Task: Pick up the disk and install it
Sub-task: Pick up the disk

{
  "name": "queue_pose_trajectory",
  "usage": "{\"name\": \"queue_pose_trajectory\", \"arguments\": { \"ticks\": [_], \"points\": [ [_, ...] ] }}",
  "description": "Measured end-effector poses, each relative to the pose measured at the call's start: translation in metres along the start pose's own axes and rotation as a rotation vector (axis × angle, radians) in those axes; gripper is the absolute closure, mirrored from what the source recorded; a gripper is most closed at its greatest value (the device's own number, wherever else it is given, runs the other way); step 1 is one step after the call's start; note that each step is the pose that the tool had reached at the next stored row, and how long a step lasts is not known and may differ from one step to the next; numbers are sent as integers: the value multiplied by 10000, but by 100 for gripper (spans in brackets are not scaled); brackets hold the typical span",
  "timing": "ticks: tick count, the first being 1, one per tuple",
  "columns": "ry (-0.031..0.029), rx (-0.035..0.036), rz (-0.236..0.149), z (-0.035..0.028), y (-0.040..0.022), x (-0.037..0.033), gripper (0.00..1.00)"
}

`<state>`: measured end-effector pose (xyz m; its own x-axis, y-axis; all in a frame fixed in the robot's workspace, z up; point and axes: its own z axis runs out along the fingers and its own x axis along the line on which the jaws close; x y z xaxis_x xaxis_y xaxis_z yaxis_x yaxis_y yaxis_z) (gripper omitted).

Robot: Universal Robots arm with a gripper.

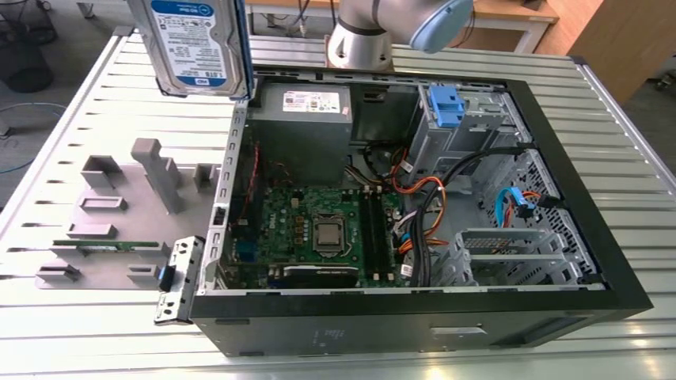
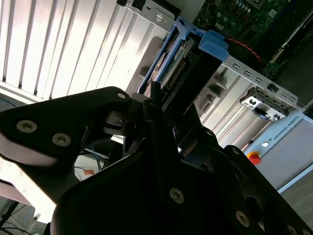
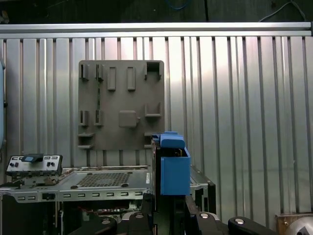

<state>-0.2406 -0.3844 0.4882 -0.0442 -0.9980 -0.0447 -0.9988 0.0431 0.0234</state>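
Checking in from the remote station. The hand (image 2: 171, 95) is clamping shut on the disk (image 1: 199, 43), and in the second wrist view I'm seeing its black fingers (image 2: 159, 112) closing around the drive's upper end. The disk is hanging upright in the air with its label facing the exterior camera. It's hovering over the edge of the surface (image 1: 85, 103) where the arm's base (image 1: 365, 39) is standing, just to the exterior view's left of the open computer case (image 1: 423, 317).

In both wrist views its blue side rail is sticking out past the hand. The case is lying on its side, showing the motherboard (image 1: 317, 229), with a gray metal box (image 1: 304, 119) in the corner nearest the disk and a blue drive bay (image 1: 449, 107) further along. A gray fixture plate (image 1: 116, 214) is sitting beside the case, carrying a thin green circuit strip (image 1: 106, 247).
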Motion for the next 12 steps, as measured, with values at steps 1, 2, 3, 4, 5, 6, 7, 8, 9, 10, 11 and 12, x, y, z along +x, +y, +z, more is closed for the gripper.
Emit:
{"name": "queue_pose_trajectory", "arguments": {
  "ticks": [1,2,3,4,5,6,7,8,9,10,11,12],
  "points": [
    [0,-1,0,-1,-24,-1,65],
    [0,-1,-1,-1,-49,-2,65],
    [0,-1,-1,-2,-72,-3,65],
    [1,-1,0,-2,-97,-4,65],
    [1,-2,-1,-3,-118,-5,65],
    [1,-2,0,-4,-136,-6,65],
    [1,-2,0,-4,-155,-7,65],
    [0,-1,0,-4,-174,-8,65],
    [0,-1,0,-5,-196,-9,65],
    [1,-1,0,-5,-218,-10,65],
    [0,-1,-1,-5,-242,-11,65],
    [0,-1,-1,-6,-264,-12,65]
  ]
}}
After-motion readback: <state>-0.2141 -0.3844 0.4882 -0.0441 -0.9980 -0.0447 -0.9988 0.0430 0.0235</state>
